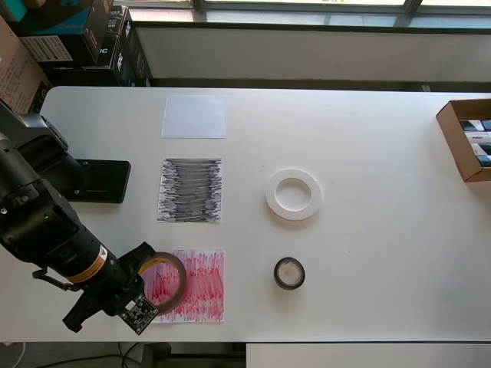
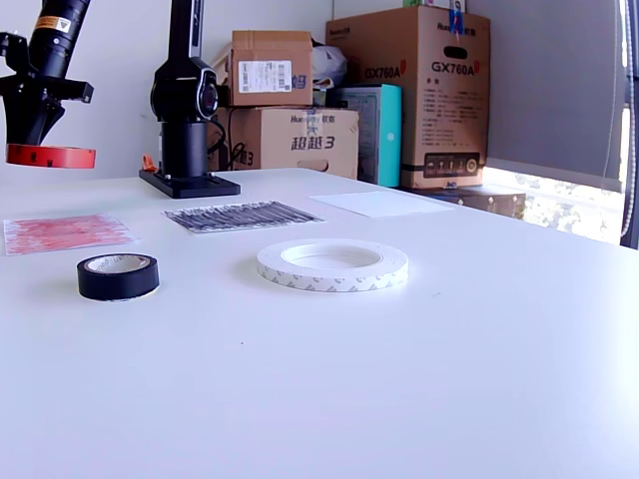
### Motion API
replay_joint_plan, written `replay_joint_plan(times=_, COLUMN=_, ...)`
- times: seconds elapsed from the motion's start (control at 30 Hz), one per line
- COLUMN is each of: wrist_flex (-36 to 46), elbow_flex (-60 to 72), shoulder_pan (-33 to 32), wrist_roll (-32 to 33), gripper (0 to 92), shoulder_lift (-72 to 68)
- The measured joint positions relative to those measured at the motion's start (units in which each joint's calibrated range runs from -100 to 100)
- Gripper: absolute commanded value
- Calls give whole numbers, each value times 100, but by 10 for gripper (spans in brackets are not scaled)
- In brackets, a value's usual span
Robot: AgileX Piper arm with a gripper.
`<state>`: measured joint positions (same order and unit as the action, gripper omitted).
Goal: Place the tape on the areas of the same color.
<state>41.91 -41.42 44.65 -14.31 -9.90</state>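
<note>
My gripper (image 1: pixel 144 270) is shut on a red tape roll (image 1: pixel 170 281) at the table's lower left in the overhead view. In the exterior view the red tape (image 2: pixel 50 156) hangs level, well above the table, under the gripper (image 2: pixel 30 125). Seen from overhead, it overlaps the left part of the red-scribbled sheet (image 1: pixel 203 287) (image 2: pixel 65 232). Farther back lie the black-scribbled sheet (image 1: pixel 190 190) (image 2: pixel 240 214) and the plain white sheet (image 1: pixel 194 116) (image 2: pixel 379 203). A white tape ring (image 1: pixel 271 194) (image 2: pixel 329 279) and a small black tape roll (image 1: pixel 278 274) (image 2: pixel 118 284) lie flat to the sheets' right in the overhead view.
The arm's black base (image 1: pixel 96 180) (image 2: pixel 190 185) stands left of the black-scribbled sheet in the overhead view. An open cardboard box (image 1: pixel 453 138) sits at the table's right edge. Stacked cartons (image 2: pixel 409 90) stand behind the table's far side.
</note>
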Motion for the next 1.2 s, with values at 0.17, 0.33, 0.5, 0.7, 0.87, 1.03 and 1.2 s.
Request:
replay_joint_plan(times=0.17, wrist_flex=0, elbow_flex=72, shoulder_pan=121, wrist_roll=178, gripper=0, shoulder_lift=-236)
replay_joint_plan(times=0.33, wrist_flex=-13, elbow_flex=318, shoulder_pan=121, wrist_roll=186, gripper=0, shoulder_lift=-546)
replay_joint_plan(times=0.5, wrist_flex=3, elbow_flex=453, shoulder_pan=30, wrist_roll=197, gripper=0, shoulder_lift=-748)
replay_joint_plan(times=0.7, wrist_flex=4, elbow_flex=643, shoulder_pan=-130, wrist_roll=197, gripper=0, shoulder_lift=-1034)
replay_joint_plan(times=0.87, wrist_flex=-1, elbow_flex=888, shoulder_pan=-214, wrist_roll=257, gripper=0, shoulder_lift=-1329)
replay_joint_plan(times=1.03, wrist_flex=-8, elbow_flex=1029, shoulder_pan=-290, wrist_roll=351, gripper=0, shoulder_lift=-1514)
replay_joint_plan(times=1.2, wrist_flex=-1, elbow_flex=1023, shoulder_pan=-355, wrist_roll=295, gripper=0, shoulder_lift=-1604)
